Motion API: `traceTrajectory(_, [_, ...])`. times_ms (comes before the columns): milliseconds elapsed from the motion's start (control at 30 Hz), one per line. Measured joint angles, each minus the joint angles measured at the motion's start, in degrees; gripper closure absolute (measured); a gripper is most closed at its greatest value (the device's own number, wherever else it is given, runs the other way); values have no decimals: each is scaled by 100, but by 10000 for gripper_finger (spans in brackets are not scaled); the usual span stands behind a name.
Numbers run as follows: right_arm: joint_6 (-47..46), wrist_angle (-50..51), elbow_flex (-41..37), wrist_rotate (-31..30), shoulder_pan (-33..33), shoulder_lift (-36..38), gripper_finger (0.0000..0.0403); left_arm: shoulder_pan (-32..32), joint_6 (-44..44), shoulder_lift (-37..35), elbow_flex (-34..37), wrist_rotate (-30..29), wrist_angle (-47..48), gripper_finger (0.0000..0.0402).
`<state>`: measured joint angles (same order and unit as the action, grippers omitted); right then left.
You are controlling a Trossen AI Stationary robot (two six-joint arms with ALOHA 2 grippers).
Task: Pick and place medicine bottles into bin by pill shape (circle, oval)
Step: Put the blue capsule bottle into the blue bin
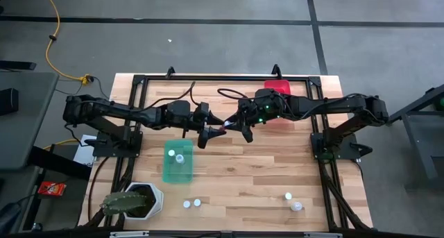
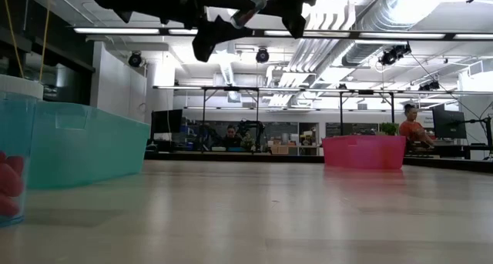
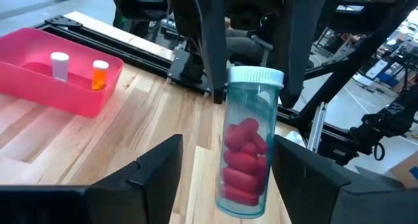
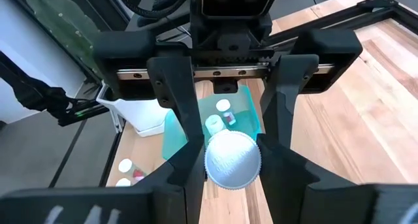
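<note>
I have the right gripper (image 4: 228,162) clamped on a bottle (image 3: 249,142) of red oval pills, raised mid-table so my released left gripper (image 3: 225,185) can take it for the teal bin (image 1: 178,161)

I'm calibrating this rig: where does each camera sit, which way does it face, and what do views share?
High view: above the table, looking straight down; both arms show, left gripper and right gripper meeting.
Low view: at tabletop height, facing level toward the pink bin; grippers overhead.
Left wrist view: on the left arm, facing the bottle between its own fingers.
Right wrist view: on the right arm, past its fingers, facing the cap and green bin.
Both wrist views share the bottle.
</note>
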<state>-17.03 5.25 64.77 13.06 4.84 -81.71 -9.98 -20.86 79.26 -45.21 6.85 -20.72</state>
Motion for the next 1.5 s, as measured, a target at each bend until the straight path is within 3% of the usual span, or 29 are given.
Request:
traceTrajectory(367, [61, 1, 0, -62, 0, 0, 290, 0, 4, 0, 0, 2, -18, 250])
traceTrajectory(1000, [47, 1, 0, -68, 0, 0, 289, 0, 221, -2, 0, 20, -23, 307])
traceTrajectory(1333, [8, 0, 0, -216, 2, 6, 235, -21, 262, -7, 0, 20, 18, 309])
traceTrajectory(1500, [104, -37, 1, -441, 196, 298, 209, -254, 413, -319, 4, 102, 612, 309])
